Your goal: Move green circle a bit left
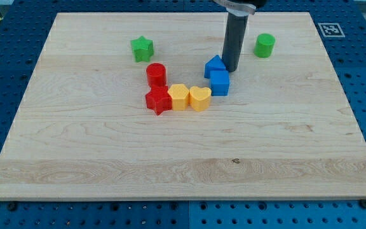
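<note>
The green circle, a short cylinder, stands near the view's top right of the wooden board. My tip rests on the board to its lower left, about a block and a half away, not touching it. The tip sits right beside the upper blue block, at that block's right side.
A green star lies at the upper left. A cluster sits mid-board: a red cylinder, a red star, a yellow hexagon-like block, a yellow heart and a blue cube. Blue pegboard surrounds the board.
</note>
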Robot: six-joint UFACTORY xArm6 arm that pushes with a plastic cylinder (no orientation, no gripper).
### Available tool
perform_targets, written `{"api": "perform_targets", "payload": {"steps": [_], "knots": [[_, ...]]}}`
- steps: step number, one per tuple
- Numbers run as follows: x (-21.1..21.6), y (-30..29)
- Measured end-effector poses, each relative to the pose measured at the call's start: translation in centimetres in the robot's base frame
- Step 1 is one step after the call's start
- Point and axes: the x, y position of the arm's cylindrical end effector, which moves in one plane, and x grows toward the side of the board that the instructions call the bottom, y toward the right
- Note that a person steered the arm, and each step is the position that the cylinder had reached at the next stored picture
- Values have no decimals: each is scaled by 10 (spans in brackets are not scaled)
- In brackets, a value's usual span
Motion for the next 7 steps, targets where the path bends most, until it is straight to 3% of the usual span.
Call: {"api": "perform_targets", "payload": {"steps": [1, 4, 6, 7], "knots": [[-6, 0], [-117, 23], [-121, 129], [-95, 141]]}}
